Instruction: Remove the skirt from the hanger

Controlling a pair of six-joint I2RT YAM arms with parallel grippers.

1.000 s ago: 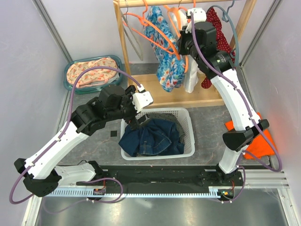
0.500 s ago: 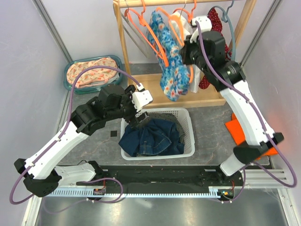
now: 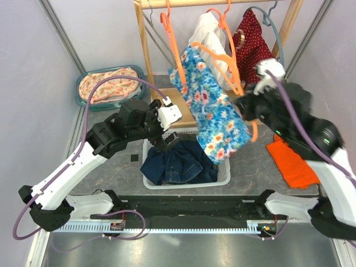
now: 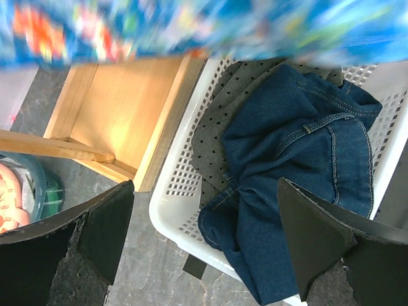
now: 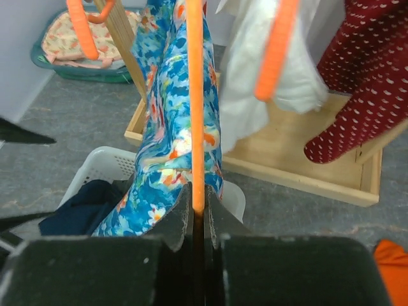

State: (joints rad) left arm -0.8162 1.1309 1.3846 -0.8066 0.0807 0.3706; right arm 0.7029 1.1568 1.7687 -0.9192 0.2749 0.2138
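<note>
The blue floral skirt (image 3: 214,105) hangs on an orange hanger (image 3: 228,61) that is pulled off the rack and out over the white basket (image 3: 224,161). My right gripper (image 3: 248,108) is shut on the hanger's lower bar (image 5: 195,115); the skirt (image 5: 169,127) drapes to the left of the bar in the right wrist view. My left gripper (image 3: 167,142) is open and empty above the basket's left side, over blue jeans (image 4: 299,166). The skirt shows blurred at the top of the left wrist view (image 4: 191,25).
The wooden rack (image 3: 146,55) holds another orange hanger (image 3: 167,28), a white garment (image 3: 208,39) and a red dotted garment (image 3: 253,41). A teal tub of cloth (image 3: 108,83) sits at left. Orange cloth (image 3: 292,161) lies at right.
My right arm swung toward the near right, pulling the hanger and skirt away from the rack and out over the basket. The left gripper barely moved.
</note>
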